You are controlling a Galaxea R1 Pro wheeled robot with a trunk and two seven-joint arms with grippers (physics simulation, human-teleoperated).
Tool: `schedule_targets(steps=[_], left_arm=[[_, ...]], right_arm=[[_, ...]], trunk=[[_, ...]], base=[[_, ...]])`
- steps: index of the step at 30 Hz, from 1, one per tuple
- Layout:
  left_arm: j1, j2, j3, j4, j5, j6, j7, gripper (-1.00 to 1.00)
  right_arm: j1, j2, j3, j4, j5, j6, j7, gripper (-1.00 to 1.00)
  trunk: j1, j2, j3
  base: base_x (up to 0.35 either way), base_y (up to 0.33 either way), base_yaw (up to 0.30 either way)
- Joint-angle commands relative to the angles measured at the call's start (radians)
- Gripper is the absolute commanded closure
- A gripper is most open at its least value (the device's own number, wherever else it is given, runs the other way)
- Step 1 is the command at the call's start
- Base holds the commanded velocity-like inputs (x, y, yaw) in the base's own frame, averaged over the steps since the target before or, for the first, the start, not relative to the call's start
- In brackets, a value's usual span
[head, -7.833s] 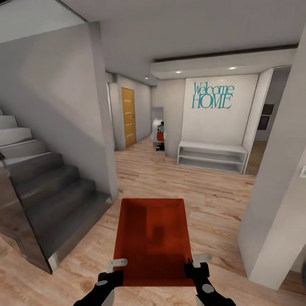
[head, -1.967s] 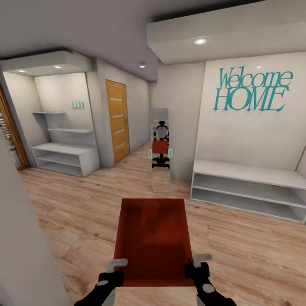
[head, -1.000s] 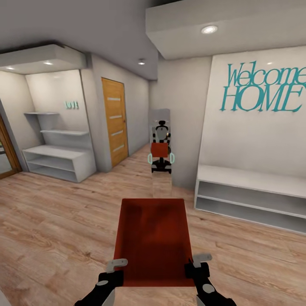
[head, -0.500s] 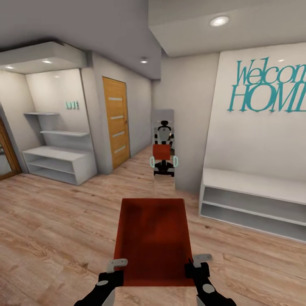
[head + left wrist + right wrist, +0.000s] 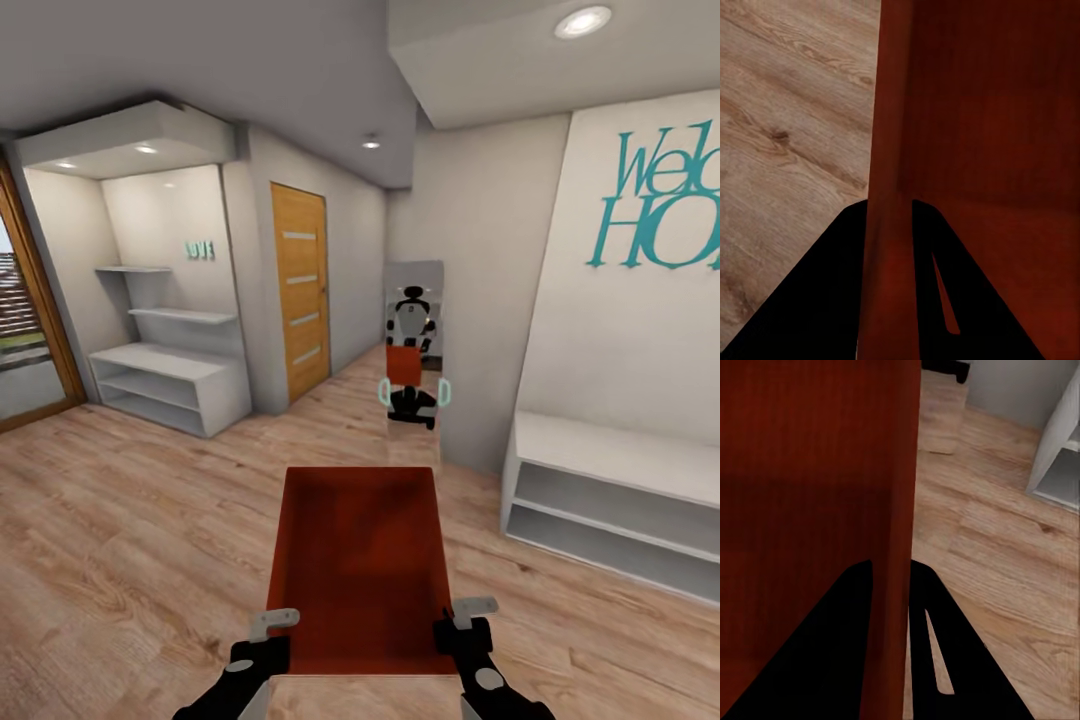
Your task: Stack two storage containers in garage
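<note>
I carry one orange-red open-top storage container (image 5: 355,565) low in front of me, over the light wood planks. My left gripper (image 5: 263,643) is shut on its left wall near the close corner. My right gripper (image 5: 463,628) is shut on its right wall. In the left wrist view the wall runs between the dark fingers of the left gripper (image 5: 889,206), with the container's inside (image 5: 982,112) beside it. The right wrist view shows the right gripper (image 5: 892,566) pinching the other wall of the container (image 5: 810,450). The garage is out of view.
I am in an entrance hall. Ahead stands a tall mirror (image 5: 412,360) showing my reflection. A low white bench shelf (image 5: 610,500) lines the right wall. A white shelf unit (image 5: 170,385) and a wooden door (image 5: 300,290) are at the left, and a glass door (image 5: 30,340) at the far left.
The whole view has shifted: mirror, shelves and door slid right and nearer, and the glass door came into sight. The container stays the same in both grippers.
</note>
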Motion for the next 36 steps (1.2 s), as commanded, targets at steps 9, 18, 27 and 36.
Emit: schedule_targets(steps=[9, 18, 27, 36], left_arm=[[0.000, 0.003, 0.012, 0.001, 0.010, 0.003, 0.019, 1.00], [0.000, 0.003, 0.012, 0.001, 0.010, 0.003, 0.019, 1.00], [0.000, 0.003, 0.012, 0.001, 0.010, 0.004, 0.019, 1.00], [0.000, 0.003, 0.012, 0.001, 0.010, 0.004, 0.019, 1.00]], right_arm=[[-0.002, -0.004, -0.020, -0.001, -0.006, -0.069, -0.054, 1.00], [-0.002, -0.005, -0.020, -0.001, -0.006, -0.069, -0.053, 1.00], [-0.002, -0.006, -0.020, -0.001, -0.007, -0.069, -0.053, 1.00], [-0.002, -0.005, -0.020, -0.001, -0.007, -0.069, -0.053, 1.00]], trunk=[[0.001, -0.001, 0.001], [0.001, -0.001, 0.006], [0.001, -0.001, 0.006], [0.001, -0.001, 0.006]], base=[[0.321, 0.000, 0.176], [0.321, 0.000, 0.122], [0.321, 0.000, 0.004], [0.321, 0.000, 0.092]])
